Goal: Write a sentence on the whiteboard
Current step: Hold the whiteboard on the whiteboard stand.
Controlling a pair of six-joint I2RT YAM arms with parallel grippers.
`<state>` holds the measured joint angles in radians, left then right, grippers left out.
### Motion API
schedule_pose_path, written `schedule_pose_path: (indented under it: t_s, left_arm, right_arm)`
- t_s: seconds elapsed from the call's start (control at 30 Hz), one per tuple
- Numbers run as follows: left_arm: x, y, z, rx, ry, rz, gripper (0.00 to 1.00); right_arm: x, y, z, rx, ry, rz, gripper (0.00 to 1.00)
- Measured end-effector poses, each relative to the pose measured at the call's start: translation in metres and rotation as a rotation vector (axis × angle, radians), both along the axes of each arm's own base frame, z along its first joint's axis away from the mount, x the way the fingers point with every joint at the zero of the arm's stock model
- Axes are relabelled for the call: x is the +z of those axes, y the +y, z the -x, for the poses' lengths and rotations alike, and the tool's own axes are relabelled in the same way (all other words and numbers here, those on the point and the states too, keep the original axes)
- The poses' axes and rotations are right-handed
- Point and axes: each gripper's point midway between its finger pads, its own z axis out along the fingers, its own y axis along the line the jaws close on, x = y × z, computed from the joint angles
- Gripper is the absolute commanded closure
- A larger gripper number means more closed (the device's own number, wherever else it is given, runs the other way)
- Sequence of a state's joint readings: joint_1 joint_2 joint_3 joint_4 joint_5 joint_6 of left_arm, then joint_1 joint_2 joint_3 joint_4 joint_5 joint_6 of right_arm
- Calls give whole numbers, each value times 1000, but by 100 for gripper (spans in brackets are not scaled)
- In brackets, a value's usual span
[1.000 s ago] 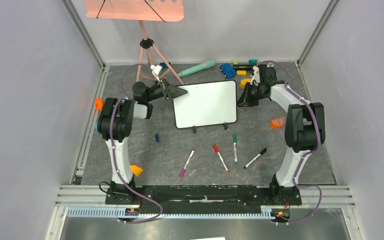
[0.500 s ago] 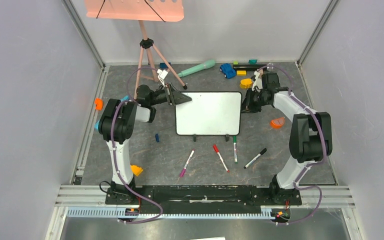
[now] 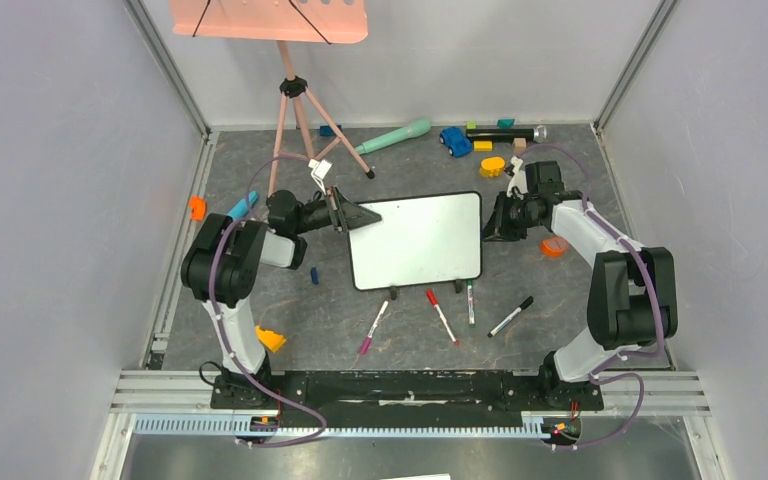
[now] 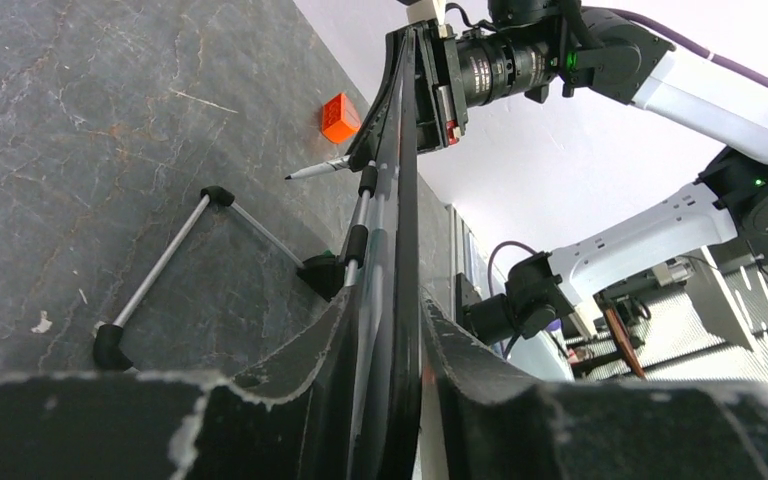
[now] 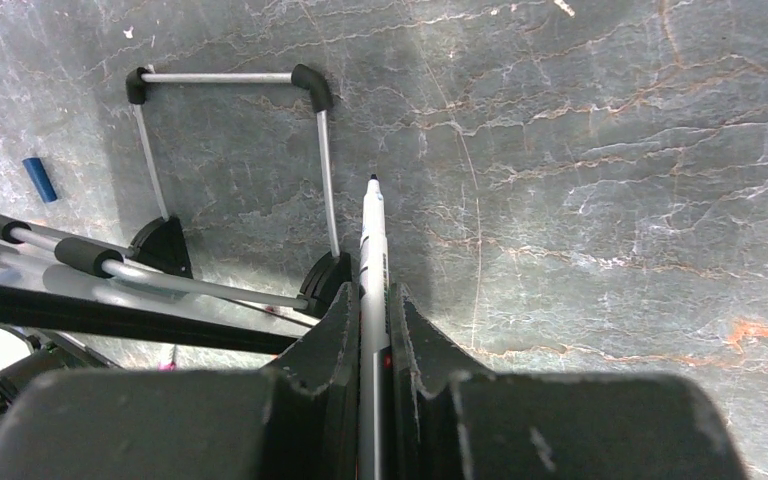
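Observation:
The whiteboard (image 3: 418, 240) stands tilted on its two small feet at mid-table, and its white face shows no sentence in the top view. My left gripper (image 3: 360, 215) is shut on the board's upper left corner. In the left wrist view the board (image 4: 400, 200) runs edge-on between the jaws of the left gripper (image 4: 397, 335). My right gripper (image 3: 500, 222) sits just off the board's right edge, shut on a marker (image 5: 372, 250). The marker's tip points past the board's wire stand (image 5: 225, 78) toward the table.
Pink (image 3: 374, 327), red (image 3: 441, 315), green (image 3: 469, 302) and black (image 3: 511, 316) markers lie in front of the board. A blue cap (image 3: 314, 275) lies to the left. The pink music stand (image 3: 295, 110) and several toys (image 3: 455, 140) stand at the back.
The whiteboard has shifted toward the near side and turned slightly. Both arms came nearer with it. The left jaws have narrowed onto the board's edge.

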<state>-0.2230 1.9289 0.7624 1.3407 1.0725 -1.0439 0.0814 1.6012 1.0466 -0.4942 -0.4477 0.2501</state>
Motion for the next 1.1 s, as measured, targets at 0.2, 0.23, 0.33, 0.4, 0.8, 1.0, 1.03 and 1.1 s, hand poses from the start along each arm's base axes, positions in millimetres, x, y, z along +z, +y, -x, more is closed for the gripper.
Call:
schedule_pose_path:
  t_s: [0.2, 0.23, 0.33, 0.4, 0.8, 1.0, 1.03, 1.1]
  left_arm:
    - [2, -4, 7, 33, -21, -6, 29]
    - [1, -4, 7, 38, -16, -10, 26]
    - [3, -4, 4, 61, -16, -34, 0]
    - [6, -3, 4, 76, -25, -54, 0]
    - [16, 26, 2, 166, -50, -164, 0]
    - [9, 60, 2, 271, -26, -287, 0]
    - [9, 67, 1, 291, -25, -306, 0]
    - [10, 79, 2, 312, -24, -345, 0]
  right_arm:
    - [-2, -4, 0, -12, 4, 23, 100]
    - [-2, -6, 0, -15, 7, 34, 100]
    - [1, -14, -4, -36, 5, 83, 100]
    - [4, -20, -8, -54, -6, 114, 100]
    - [35, -53, -13, -165, -111, 238, 100]
    - [41, -56, -2, -191, -130, 237, 100]
    - [42, -56, 0, -194, -131, 236, 100]
    - [45, -56, 3, -200, -139, 233, 100]
